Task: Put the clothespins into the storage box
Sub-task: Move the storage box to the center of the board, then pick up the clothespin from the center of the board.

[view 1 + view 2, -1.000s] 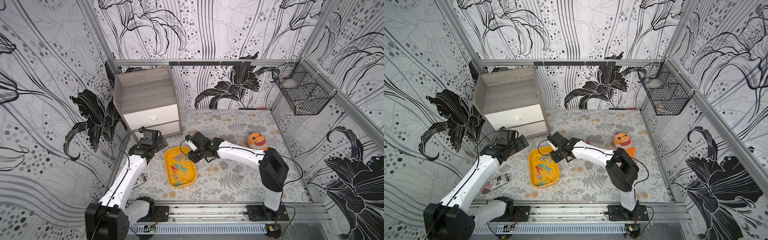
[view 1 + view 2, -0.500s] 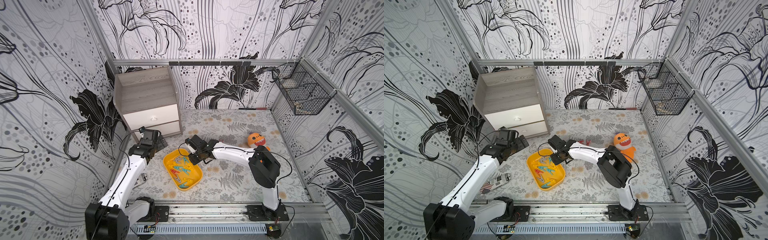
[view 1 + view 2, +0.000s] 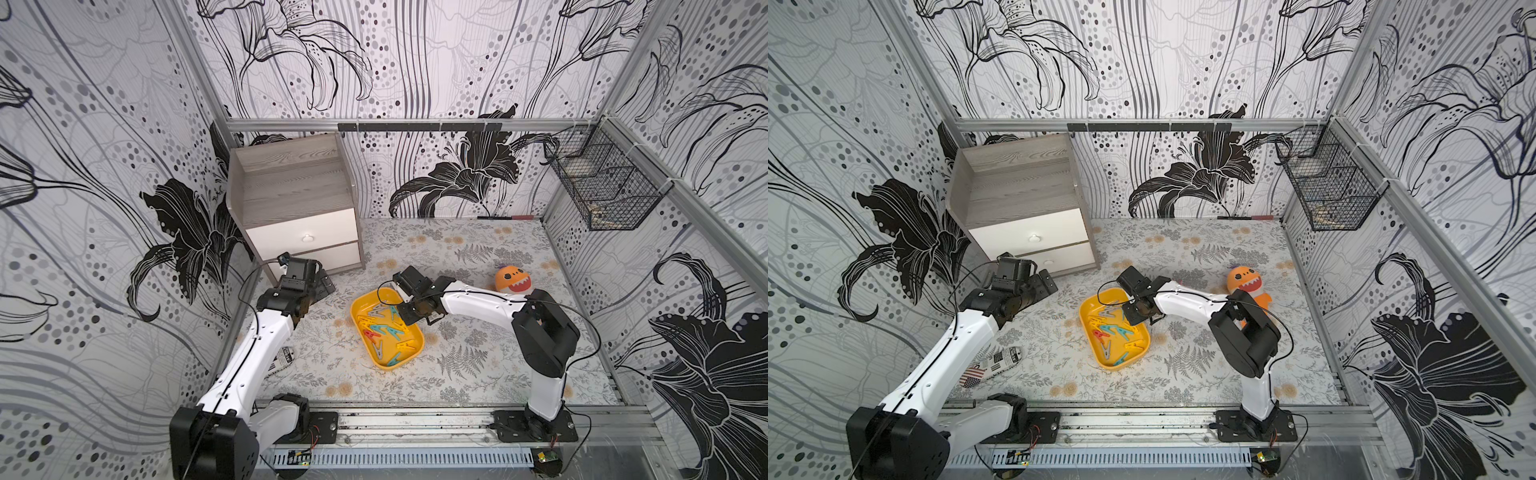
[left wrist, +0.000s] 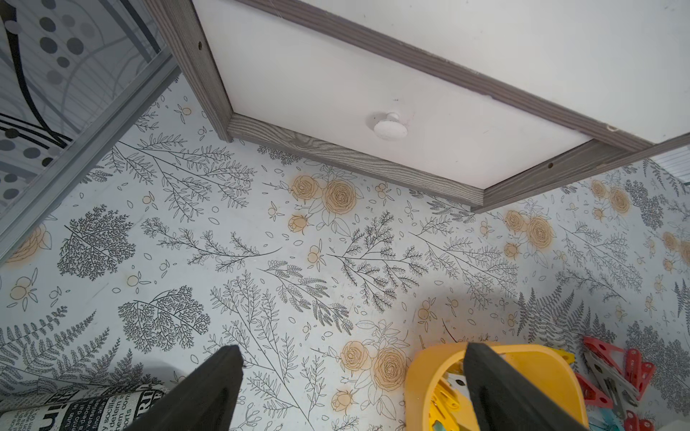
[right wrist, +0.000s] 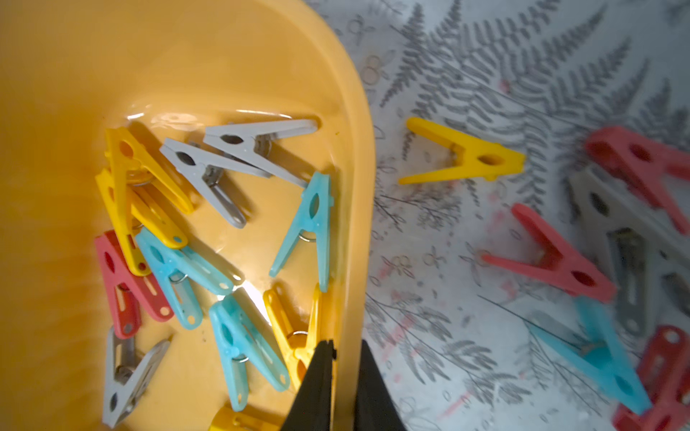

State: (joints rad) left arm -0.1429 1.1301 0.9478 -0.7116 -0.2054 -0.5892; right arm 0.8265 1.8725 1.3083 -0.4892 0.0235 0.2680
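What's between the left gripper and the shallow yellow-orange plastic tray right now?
Only bare floral-print mat, in both top views. The left gripper hangs open, short of the yellow-orange plastic tray.

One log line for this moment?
right gripper: clamps storage box rim | left gripper: open | clothespins: several outside box

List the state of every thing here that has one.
storage box: partly filled, rim gripped.
clothespins: many in the storage box, several loose on the table.
cabinet drawers: both shut.
left tool: open, empty.
right tool: shut on the storage box rim.
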